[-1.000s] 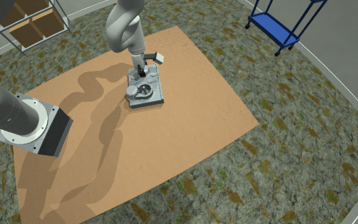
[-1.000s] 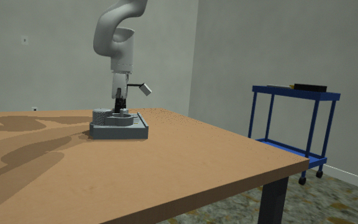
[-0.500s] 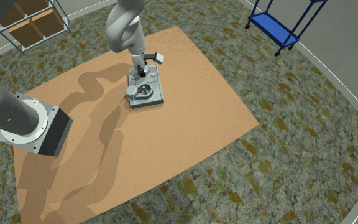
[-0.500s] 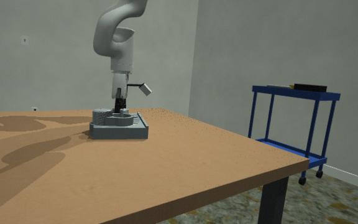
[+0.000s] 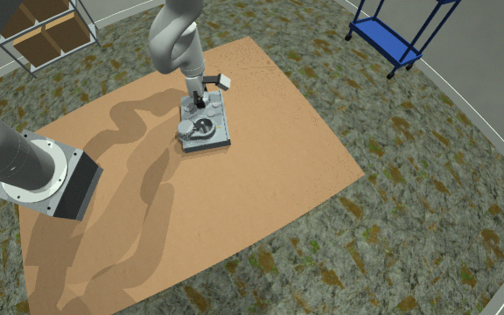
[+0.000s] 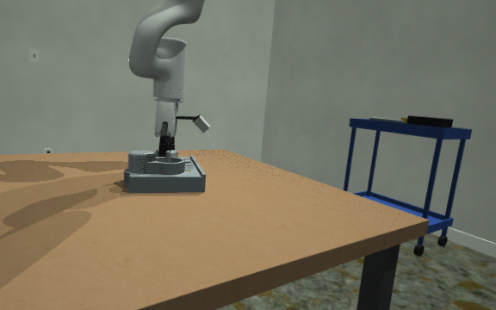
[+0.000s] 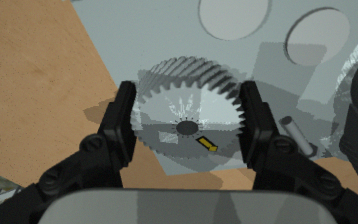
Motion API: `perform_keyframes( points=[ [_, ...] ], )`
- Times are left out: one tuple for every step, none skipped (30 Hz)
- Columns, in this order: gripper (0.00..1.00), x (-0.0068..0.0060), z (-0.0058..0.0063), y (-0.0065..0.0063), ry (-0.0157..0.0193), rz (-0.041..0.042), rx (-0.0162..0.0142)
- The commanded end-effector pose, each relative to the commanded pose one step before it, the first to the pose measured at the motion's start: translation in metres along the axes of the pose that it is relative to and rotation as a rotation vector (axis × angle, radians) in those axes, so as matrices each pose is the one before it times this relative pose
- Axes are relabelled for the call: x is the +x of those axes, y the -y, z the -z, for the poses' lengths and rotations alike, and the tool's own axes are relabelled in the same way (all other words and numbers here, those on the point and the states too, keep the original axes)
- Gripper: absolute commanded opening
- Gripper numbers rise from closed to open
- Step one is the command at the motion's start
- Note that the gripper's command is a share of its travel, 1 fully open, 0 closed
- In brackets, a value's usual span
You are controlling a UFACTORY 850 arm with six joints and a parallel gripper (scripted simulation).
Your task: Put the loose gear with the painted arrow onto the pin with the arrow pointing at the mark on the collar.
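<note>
In the wrist view my gripper (image 7: pixel 187 99) is shut on the loose gear (image 7: pixel 187 117); both black fingers press on its toothed rim. The gear is grey with a dark centre hole and a yellow painted arrow (image 7: pixel 206 144) that points down-right in this view. It lies at the far end of the grey timing case (image 5: pixel 204 124), which also shows in the side view (image 6: pixel 164 174). A short grey pin (image 7: pixel 296 134) stands to the right of the gear. In the overhead view the gripper (image 5: pixel 198 100) is over the case's far end. I cannot make out the collar mark.
A fixed knurled gear (image 5: pixel 185 128) and a raised ring housing (image 5: pixel 204 127) sit on the case's near end. The arm's base (image 5: pixel 42 175) stands at the table's left. A blue cart (image 6: pixel 407 172) stands off the table to the right, and shelves with boxes (image 5: pixel 42 31) at the back left.
</note>
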State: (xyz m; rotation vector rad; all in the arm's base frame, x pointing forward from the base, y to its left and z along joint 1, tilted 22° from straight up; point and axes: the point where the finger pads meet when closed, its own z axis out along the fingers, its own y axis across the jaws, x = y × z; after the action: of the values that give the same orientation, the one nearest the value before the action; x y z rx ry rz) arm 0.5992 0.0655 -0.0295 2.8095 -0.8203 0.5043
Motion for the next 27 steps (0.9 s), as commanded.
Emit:
perform_keyframes(
  points=[
    [0.0,0.00028,0.00015,0.00014,-0.00062,-0.00008,0.0001],
    [0.0,0.0,0.0,0.0,0.0,0.0,0.0],
    [0.0,0.0,0.0,0.0,0.0,0.0,0.0],
    [0.0,0.0,0.0,0.0,0.0,0.0,0.0],
    [0.0,0.0,0.0,0.0,0.0,0.0,0.0],
    [0.0,0.0,0.0,0.0,0.0,0.0,0.0],
    [0.0,0.0,0.0,0.0,0.0,0.0,0.0],
    [0.0,0.0,0.0,0.0,0.0,0.0,0.0],
    [0.0,0.0,0.0,0.0,0.0,0.0,0.0],
    [0.0,0.0,0.0,0.0,0.0,0.0,0.0],
    [0.0,0.0,0.0,0.0,0.0,0.0,0.0],
    [0.0,0.0,0.0,0.0,0.0,0.0,0.0],
    [0.0,0.0,0.00003,0.0,0.0,0.0,0.0],
    [0.0,0.0,0.00007,0.0,0.0,0.0,0.0],
    [0.0,0.0,0.00013,0.0,0.0,0.0,0.0],
    [0.0,0.0,0.00021,0.0,0.0,0.0,0.0],
    [0.0,0.0,0.0003,0.0,0.0,0.0,0.0],
    [0.0,0.0,0.00041,0.0,0.0,0.0,0.0],
    [0.0,0.0,0.00052,0.0,0.0,0.0,0.0],
    [0.0,0.0,0.0,0.0,0.0,0.0,0.0],
    [0.0,0.0,0.0,0.0,0.0,0.0,0.0],
    [0.0,0.0,0.00064,0.0,-0.00001,0.0,0.0],
    [0.0,0.0,0.00077,0.0,0.0,0.0,0.0],
    [0.0,0.0,0.00091,0.0,0.0,0.0,0.0],
    [0.0,0.0,0.00104,0.0,0.0,0.0,0.0],
    [0.0,0.0,0.00115,0.0,0.0,0.0,0.0],
    [0.0,0.0,0.00129,0.0,0.0,0.0,0.0]
  ],
)
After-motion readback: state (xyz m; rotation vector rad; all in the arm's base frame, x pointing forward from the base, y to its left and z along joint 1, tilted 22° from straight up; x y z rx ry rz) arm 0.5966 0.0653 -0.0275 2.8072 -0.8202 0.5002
